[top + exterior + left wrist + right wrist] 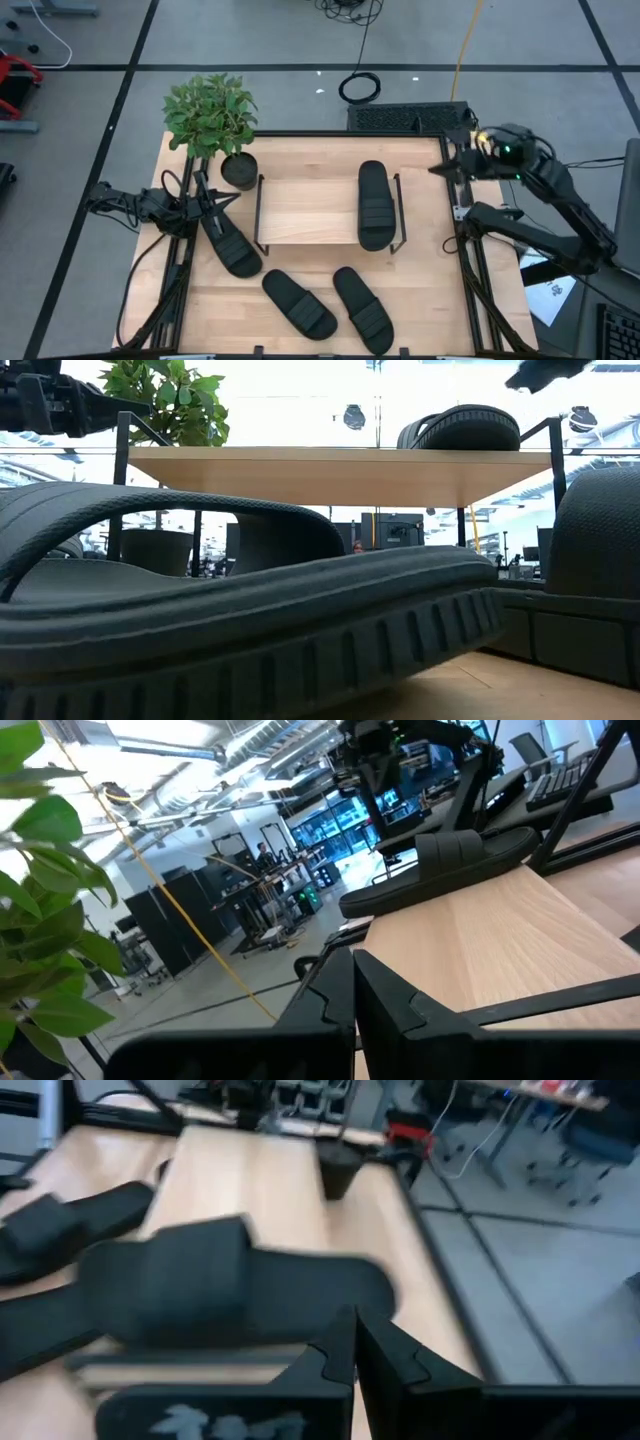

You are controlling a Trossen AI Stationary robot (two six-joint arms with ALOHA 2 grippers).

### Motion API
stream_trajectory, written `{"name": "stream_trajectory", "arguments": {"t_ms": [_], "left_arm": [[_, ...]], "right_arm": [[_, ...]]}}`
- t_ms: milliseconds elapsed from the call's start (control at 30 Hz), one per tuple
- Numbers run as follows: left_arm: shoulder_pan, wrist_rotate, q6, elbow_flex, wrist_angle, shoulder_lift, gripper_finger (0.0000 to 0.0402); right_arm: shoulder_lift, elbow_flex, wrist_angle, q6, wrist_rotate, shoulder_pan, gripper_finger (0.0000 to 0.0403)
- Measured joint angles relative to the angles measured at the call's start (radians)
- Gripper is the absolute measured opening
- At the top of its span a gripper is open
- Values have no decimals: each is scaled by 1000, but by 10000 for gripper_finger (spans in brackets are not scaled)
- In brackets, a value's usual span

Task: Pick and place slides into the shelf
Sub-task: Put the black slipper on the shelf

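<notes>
One slide point(374, 204) lies lengthwise across the shelf point(305, 212); right gripper point(441, 168) closed, empty.

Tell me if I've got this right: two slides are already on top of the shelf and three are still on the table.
Not quite. The high view shows only one slide on top of the shelf; the three on the table part is right.

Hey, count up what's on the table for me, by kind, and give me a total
Slides: 4: one on the shelf's top board, one by the left hand, two in front
Shelf: 1
Potted plant: 1
Total: 6
</notes>
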Motion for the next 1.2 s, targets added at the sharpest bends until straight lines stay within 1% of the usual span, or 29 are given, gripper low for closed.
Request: {"name": "stream_trajectory", "arguments": {"t_ms": [67,167,300,333,400,433,500,633,700,833,900,967,1067,1200], "left_arm": [[0,0,-32,0,-7,0,1],[0,-9,-21,0,2,0,1],[0,-117,-15,0,1,0,1],[0,-139,-15,0,0,0,1],[0,-150,-15,0,1,0,1],[0,-148,-14,0,1,0,1],[0,-135,-3,0,-1,0,1],[0,-131,4,0,0,0,1],[0,-131,3,0,0,0,1],[0,-131,-7,0,0,0,1],[0,-131,-12,0,1,0,1],[0,-131,-12,0,1,0,1],[0,-131,-13,0,0,0,1],[0,-131,-15,0,-6,0,1]], "right_arm": [[-57,-25,-40,23,0,16,0],[-174,-95,-36,38,1,24,0],[-332,-210,35,80,-10,24,0],[-367,-241,68,97,-38,24,0],[-412,-292,110,137,-122,24,0],[-417,-299,107,144,-151,24,0],[-412,-296,125,162,-173,23,0],[-377,-338,253,250,-310,24,0],[-351,-367,357,301,-314,23,0],[-288,-425,600,415,-257,23,0],[-237,-453,727,486,-273,23,0],[-192,-474,803,544,-332,24,0],[-178,-484,804,568,-397,32,0],[-235,-535,745,559,-394,76,0]]}}
